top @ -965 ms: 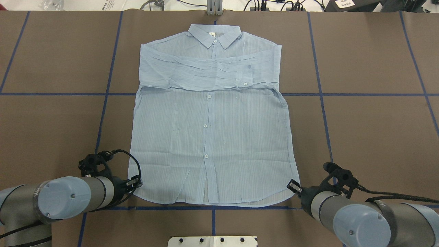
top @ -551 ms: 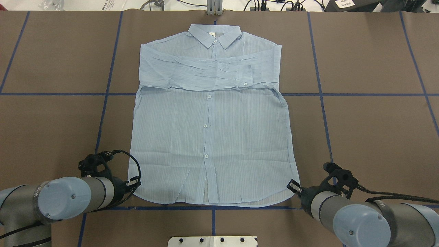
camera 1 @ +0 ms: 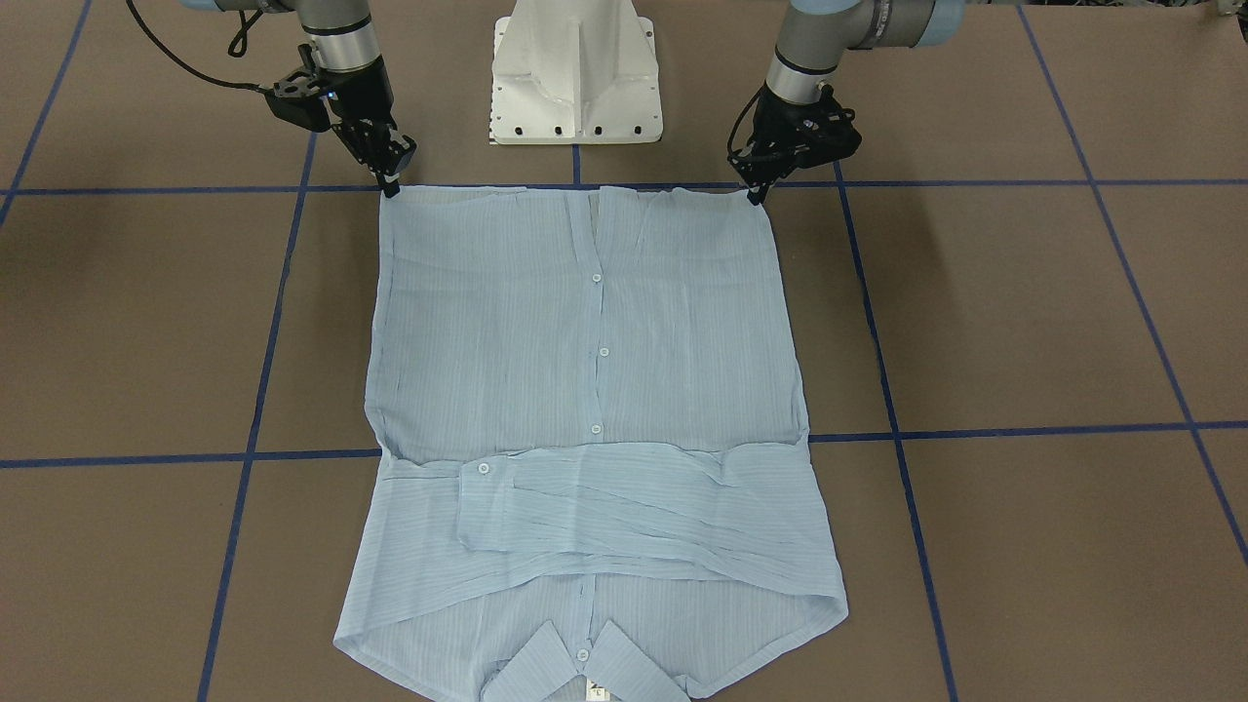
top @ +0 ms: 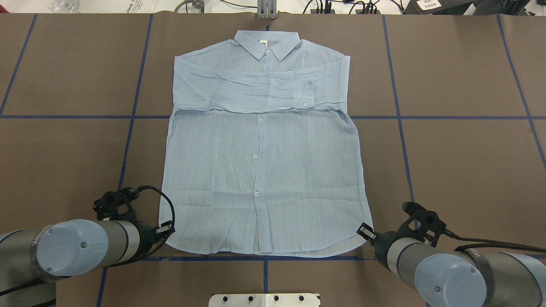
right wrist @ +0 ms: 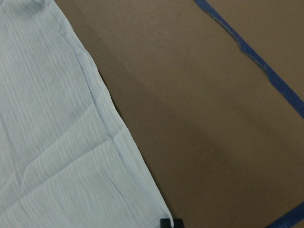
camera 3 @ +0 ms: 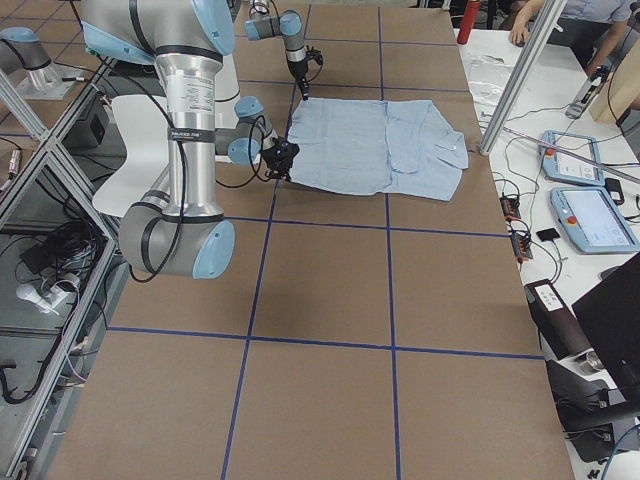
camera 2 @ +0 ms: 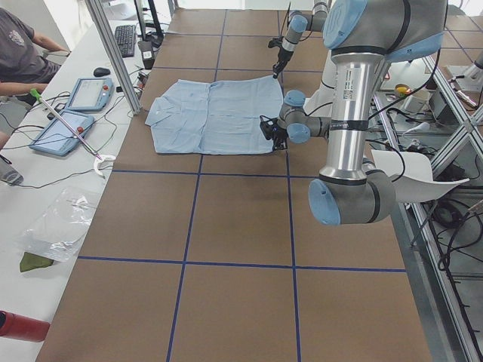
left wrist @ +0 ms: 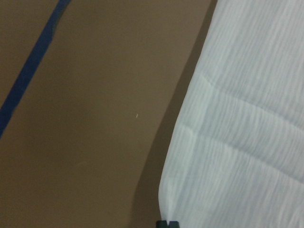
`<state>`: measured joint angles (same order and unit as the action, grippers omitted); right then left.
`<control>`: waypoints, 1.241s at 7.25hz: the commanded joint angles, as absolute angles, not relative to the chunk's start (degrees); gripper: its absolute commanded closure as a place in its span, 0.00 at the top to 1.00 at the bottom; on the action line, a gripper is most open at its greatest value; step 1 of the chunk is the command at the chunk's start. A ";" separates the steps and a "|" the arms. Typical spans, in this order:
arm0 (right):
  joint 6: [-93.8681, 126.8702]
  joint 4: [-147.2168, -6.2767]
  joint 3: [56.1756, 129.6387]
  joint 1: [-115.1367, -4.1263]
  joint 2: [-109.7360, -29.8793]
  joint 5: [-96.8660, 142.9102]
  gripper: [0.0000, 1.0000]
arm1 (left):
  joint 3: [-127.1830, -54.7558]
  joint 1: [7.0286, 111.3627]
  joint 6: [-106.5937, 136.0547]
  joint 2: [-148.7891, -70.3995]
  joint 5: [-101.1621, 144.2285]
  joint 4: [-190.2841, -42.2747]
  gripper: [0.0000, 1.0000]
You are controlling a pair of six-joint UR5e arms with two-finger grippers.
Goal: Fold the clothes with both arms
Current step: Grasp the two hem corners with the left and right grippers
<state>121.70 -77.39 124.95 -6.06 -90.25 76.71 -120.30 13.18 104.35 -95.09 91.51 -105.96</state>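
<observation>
The pale blue striped shirt (top: pixel 260 162) lies flat and face up on the brown table, its collar at the far edge and both sleeves folded across the chest. It also shows in the front view (camera 1: pixel 585 390). My left gripper (top: pixel 165 230) sits at the near left hem corner with its fingers together on the cloth edge. The left wrist view shows its tip (left wrist: pixel 167 223) at the shirt corner (left wrist: pixel 247 133). My right gripper (top: pixel 363 232) is pinched on the near right hem corner. The right wrist view shows its tip (right wrist: pixel 170 222) at the shirt edge (right wrist: pixel 52 152).
The white pedestal base (camera 1: pixel 575 68) stands just behind the hem, between the arms. Blue tape lines (top: pixel 396 117) grid the table. A grey bracket (top: pixel 266 10) sits at the far edge beyond the collar. Tablets (camera 2: pixel 90 94) lie on the operators' side table.
My left arm has risen a little, and its gripper has closed. The right arm has not moved.
</observation>
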 commanded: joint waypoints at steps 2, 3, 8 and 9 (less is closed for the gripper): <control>121.73 -77.34 130.59 -5.54 -96.23 77.43 0.00 | -125.06 11.26 109.47 -95.10 92.90 -104.33 0.00; 121.82 -77.34 130.95 -4.49 -96.33 77.52 0.00 | -126.98 9.86 110.12 -94.84 92.90 -103.98 0.00; 123.57 -77.43 135.79 -5.78 -96.69 77.78 0.00 | -132.45 12.54 114.54 -95.54 98.62 -98.00 0.00; 123.49 -77.43 135.70 -8.06 -95.29 77.87 0.00 | -132.28 16.14 108.87 -96.93 98.70 -97.91 0.00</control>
<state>123.54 -77.43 135.43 -5.55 -96.50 77.78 -132.45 12.53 113.59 -95.79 98.54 -98.03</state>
